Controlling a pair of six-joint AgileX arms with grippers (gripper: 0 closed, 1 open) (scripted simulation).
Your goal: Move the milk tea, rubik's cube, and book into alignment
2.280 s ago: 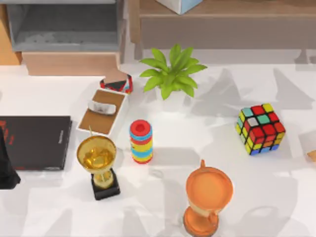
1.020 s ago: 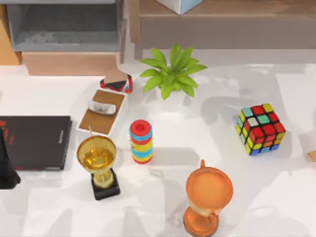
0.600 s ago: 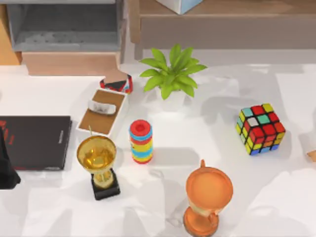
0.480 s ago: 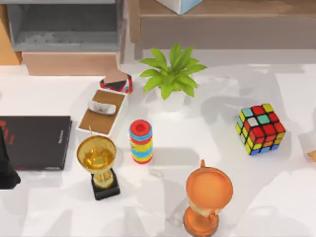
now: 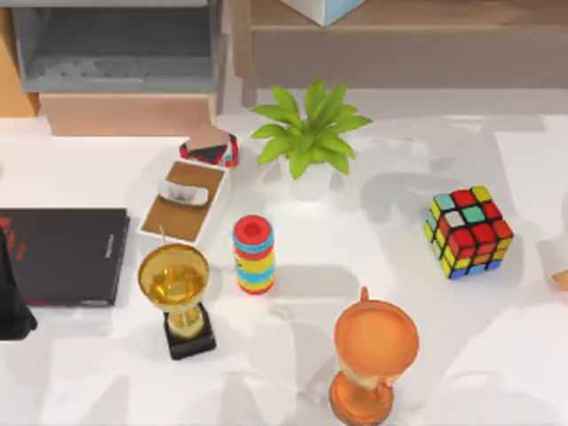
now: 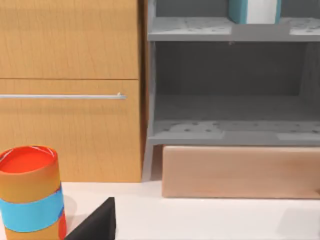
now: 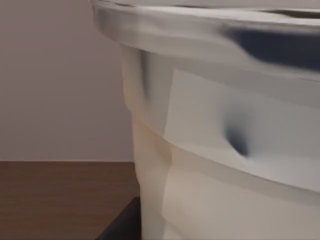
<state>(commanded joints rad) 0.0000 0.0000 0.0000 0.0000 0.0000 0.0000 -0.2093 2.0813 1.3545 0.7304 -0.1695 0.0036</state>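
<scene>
Left arm (image 5: 11,297): plain matte black, seen as a dark tapering wedge at the top view's left edge, smooth surface, no cables, screws or markings visible. Left wrist view: one flat black angular piece of the left end effector (image 6: 97,222), sharp-edged, unmarked. Right wrist view: a small black angular corner of the right end effector (image 7: 122,222), same matte finish, no detail. Finger shapes cannot be made out.
</scene>
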